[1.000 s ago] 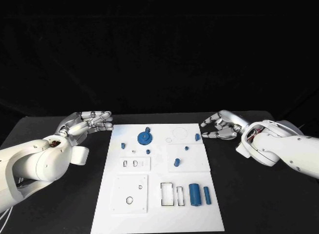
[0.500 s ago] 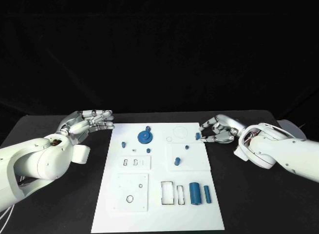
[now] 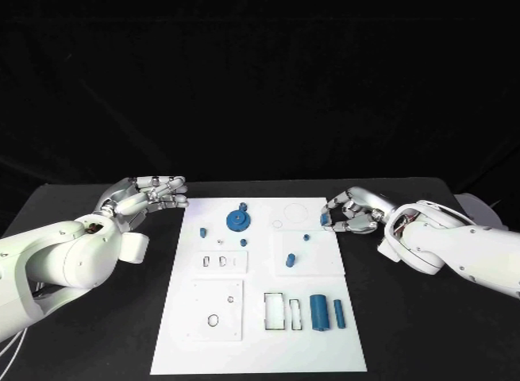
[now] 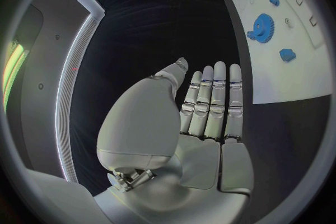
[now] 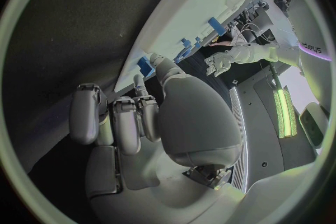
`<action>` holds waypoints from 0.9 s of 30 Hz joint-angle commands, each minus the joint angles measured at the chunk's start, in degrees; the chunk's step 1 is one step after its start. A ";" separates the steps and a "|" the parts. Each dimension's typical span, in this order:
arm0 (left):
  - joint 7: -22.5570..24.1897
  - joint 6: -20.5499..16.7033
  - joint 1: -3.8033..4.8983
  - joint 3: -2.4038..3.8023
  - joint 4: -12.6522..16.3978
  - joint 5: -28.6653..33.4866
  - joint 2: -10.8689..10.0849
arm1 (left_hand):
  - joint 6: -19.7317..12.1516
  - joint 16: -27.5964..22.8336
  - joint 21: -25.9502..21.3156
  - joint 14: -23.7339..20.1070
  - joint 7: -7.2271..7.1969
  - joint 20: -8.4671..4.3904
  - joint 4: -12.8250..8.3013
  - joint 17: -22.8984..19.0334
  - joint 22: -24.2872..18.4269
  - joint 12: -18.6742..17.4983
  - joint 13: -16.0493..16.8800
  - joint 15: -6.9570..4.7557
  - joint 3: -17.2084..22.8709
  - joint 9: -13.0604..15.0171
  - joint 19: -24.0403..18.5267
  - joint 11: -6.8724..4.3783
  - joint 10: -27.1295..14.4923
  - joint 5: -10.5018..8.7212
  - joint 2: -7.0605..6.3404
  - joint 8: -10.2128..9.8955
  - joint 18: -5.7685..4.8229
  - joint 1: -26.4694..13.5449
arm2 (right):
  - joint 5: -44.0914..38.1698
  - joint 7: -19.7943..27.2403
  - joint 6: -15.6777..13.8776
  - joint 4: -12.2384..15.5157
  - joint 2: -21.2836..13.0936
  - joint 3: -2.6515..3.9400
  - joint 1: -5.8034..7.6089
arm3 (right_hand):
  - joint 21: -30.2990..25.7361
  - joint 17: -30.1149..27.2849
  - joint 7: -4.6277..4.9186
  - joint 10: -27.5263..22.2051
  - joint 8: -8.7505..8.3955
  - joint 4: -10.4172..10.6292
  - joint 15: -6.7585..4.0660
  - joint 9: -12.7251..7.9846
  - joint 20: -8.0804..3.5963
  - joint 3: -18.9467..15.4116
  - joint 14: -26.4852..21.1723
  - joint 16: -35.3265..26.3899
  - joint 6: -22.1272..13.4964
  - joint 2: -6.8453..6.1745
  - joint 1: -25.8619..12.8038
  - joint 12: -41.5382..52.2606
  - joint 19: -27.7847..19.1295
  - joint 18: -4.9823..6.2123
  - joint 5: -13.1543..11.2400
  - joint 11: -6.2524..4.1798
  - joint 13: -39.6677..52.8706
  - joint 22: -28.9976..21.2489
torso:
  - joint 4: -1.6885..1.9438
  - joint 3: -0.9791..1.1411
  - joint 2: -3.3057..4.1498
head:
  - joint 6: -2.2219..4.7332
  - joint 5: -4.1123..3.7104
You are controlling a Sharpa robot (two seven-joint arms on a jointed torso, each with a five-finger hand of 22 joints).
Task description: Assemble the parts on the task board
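Note:
The white task board (image 3: 260, 349) lies in the middle of the table. A blue gear (image 3: 236, 218) stands near its far edge, also in the left wrist view (image 4: 265, 27). Two blue cylinders (image 3: 318, 312) lie at the near right. A small blue part (image 3: 325, 216) sits at the board's far right edge. My right hand (image 3: 353, 211) has its fingers curled at this part (image 5: 145, 65), with the thumb against it; a firm grip cannot be made out. My left hand (image 3: 145, 195) hovers off the board's far left corner, fingers part open, holding nothing.
Several small blue parts (image 3: 290, 259) lie scattered on the board's far half. Rectangular slots (image 3: 275, 312) open beside the cylinders, and a square plate (image 3: 214, 308) with holes sits at the near left. Black table (image 3: 88, 349) surrounds the board.
My right hand has moved slightly left at the board's right edge and brought its curled fingers round the small blue part there. The left hand stays put. The camera has shifted slightly.

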 commanded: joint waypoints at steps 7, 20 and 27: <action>0.17 0.97 0.07 0.03 0.24 0.08 0.03 | -0.01 -0.33 -0.35 -0.15 0.43 0.08 -0.27 -0.09 -0.08 -0.30 0.05 0.13 -0.02 0.07 -0.38 0.07 -0.50 -0.18 0.32 -0.25 0.48 0.11 | -0.99 -0.39 0.32 -0.65 0.97 -0.01 -0.51 | 1.00 12.47 -0.09 1.46 0.65 -0.06 0.24 0.18 -0.09 0.37 5.22 0.56 1.44 0.90 -0.09 0.73 0.92 0.23 0.06 -0.01 9.73 2.56 | 0.10 0.02 0.01 | -0.16 0.07; -0.27 1.08 0.07 0.03 -0.06 0.08 -0.10 | -0.02 -0.38 -0.37 -0.13 0.45 0.11 -0.28 -0.13 -0.11 -0.31 0.05 0.13 -0.01 0.07 -0.38 0.08 -0.50 -0.19 0.32 -0.26 0.50 0.12 | -1.04 -0.62 0.08 -1.04 1.47 0.00 -0.66 | 1.78 12.98 -0.67 2.22 1.23 -0.13 -0.13 0.37 -0.38 1.17 5.34 0.82 3.38 1.73 -0.04 1.45 1.61 0.02 -0.01 -0.50 10.55 3.44 | -0.04 0.04 -0.06 | -0.30 0.18; -0.49 1.20 0.07 0.03 -0.11 0.08 -0.11 | -0.03 -0.42 -0.39 -0.11 0.48 0.13 -0.27 -0.16 -0.13 -0.32 0.05 0.14 -0.03 0.07 -0.37 0.10 -0.52 -0.20 0.30 -0.28 0.51 0.09 | -1.05 -0.57 -0.45 -1.10 1.38 0.00 -0.67 | 2.05 13.28 -0.83 2.37 1.32 -0.27 -0.27 0.39 -0.50 1.58 5.42 0.97 3.81 2.06 0.14 1.60 1.84 -0.06 -0.11 -0.66 10.72 3.75 | 0.02 0.05 -0.04 | -0.35 0.15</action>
